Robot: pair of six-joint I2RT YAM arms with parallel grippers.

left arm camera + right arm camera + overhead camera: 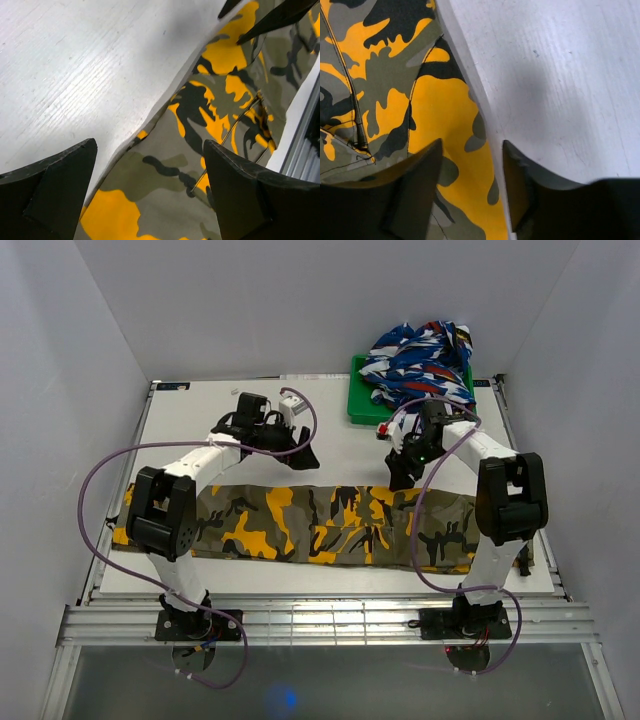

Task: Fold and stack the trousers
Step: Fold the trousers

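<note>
Trousers (330, 525) are lying as a long strip from 9 to 3 o'clock. Left gripper (150, 145) is gaping wide, right gripper (471, 145) narrower, both empty above the 12 o'clock edge; pinching one layer only risks undoing the fold.

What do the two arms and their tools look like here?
White links and bulky black joint housings on left arm and right arm, a purple cable looping along each. The left tool and right tool have black, wedge-shaped fingers.
</note>
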